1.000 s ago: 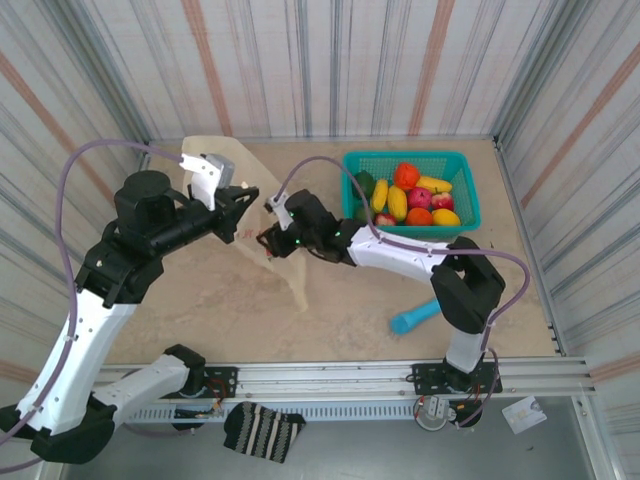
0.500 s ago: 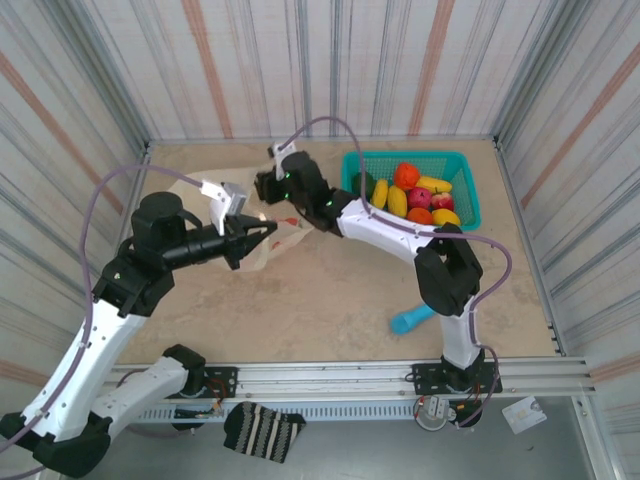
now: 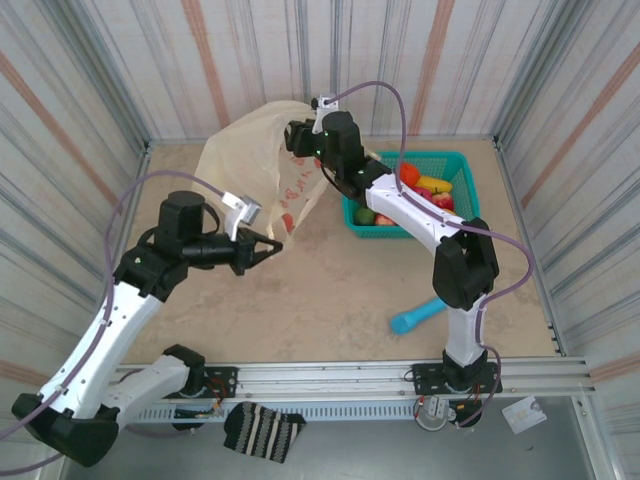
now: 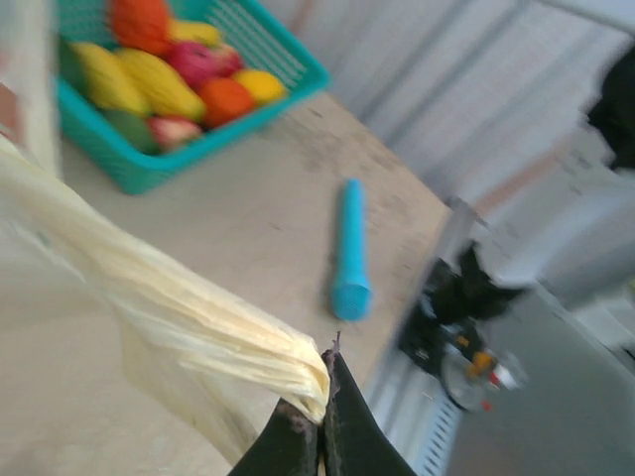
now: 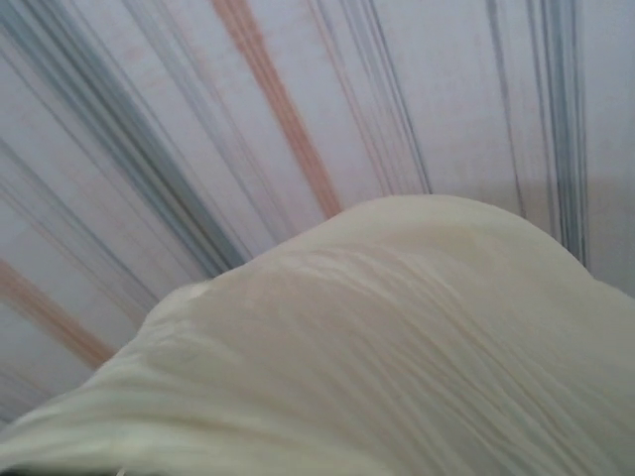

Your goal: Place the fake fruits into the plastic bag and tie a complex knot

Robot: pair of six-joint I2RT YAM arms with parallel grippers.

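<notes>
Left gripper (image 3: 272, 244) clamped on plastic bag (image 3: 250, 150) | right gripper (image 3: 298, 136) state unclear | beige tabletop (image 3: 330, 290) | striped walls (image 3: 250, 60)

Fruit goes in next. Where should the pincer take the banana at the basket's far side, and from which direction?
Grip the banana across its middle, from above. It lies on top of the other fruits, long axis roughly left to right, so a pincer closing front to back spans its narrow width; the basket walls likely block a sideways approach.

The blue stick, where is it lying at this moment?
In the top view the blue stick lies on the table at the right side, nearer the arms' bases than the teal basket.
</notes>
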